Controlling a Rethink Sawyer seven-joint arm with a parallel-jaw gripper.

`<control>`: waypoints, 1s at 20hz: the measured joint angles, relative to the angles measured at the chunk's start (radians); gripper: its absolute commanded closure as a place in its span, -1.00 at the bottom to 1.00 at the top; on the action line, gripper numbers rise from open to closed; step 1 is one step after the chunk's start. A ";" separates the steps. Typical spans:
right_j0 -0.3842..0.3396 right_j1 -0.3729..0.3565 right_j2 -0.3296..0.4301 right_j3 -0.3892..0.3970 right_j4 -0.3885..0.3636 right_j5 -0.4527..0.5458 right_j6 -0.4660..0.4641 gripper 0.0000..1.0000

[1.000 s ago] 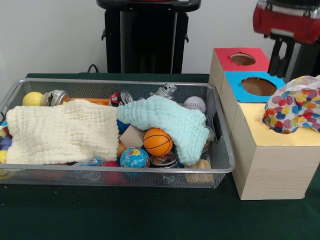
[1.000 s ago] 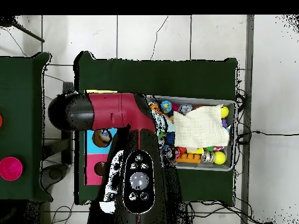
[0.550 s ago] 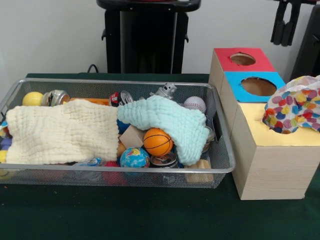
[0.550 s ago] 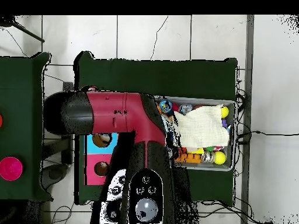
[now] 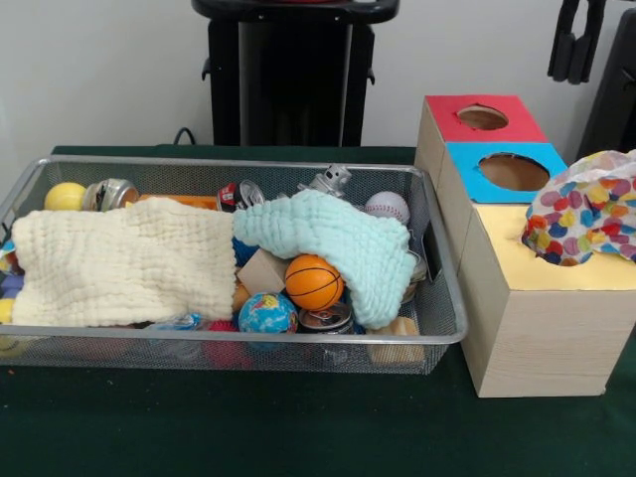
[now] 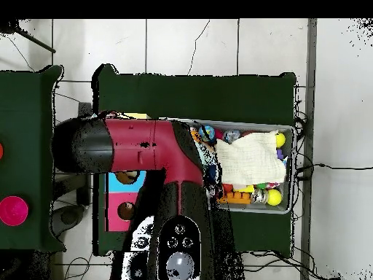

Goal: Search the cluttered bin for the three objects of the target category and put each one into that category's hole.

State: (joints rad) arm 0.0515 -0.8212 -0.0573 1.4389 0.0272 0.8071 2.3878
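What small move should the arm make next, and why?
Probably bring the gripper from above the boxes over to the bin and down toward the basketball. It lies bare between the two cloths, while the cream cloth and mint cloth hide much else.

Dark green table cover (image 5: 298,437) under everything.
Black cable (image 5: 184,134) behind it; grey tiled floor (image 6: 218,44) around.

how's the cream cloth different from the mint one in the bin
The cream cloth lies spread flat over the bin's left half; the mint cloth is humped over items on the right. The cream one looks larger. Balls show under the mint cloth's edge. Both have a crinkled weave and touch mid-bin.
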 measured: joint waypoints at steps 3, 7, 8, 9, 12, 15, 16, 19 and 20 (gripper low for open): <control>0.007 0.002 0.000 0.025 0.016 -0.007 0.000 1.00; 0.031 0.014 -0.001 0.072 0.023 -0.042 0.000 1.00; 0.036 0.017 -0.002 0.081 0.023 -0.051 0.000 1.00; 0.052 0.025 -0.005 0.097 0.023 -0.070 0.000 1.00; 0.078 0.037 -0.016 0.114 0.023 -0.089 0.000 1.00; 0.098 0.041 -0.022 0.132 0.023 -0.095 0.000 1.00; 0.106 0.042 -0.025 0.139 0.023 -0.095 0.000 1.00; 0.124 0.057 -0.027 0.154 0.030 -0.095 0.000 1.00; 0.125 0.062 -0.027 0.154 0.035 -0.095 0.000 1.00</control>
State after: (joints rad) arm 0.1766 -0.7587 -0.0845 1.5926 0.0624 0.7121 2.3878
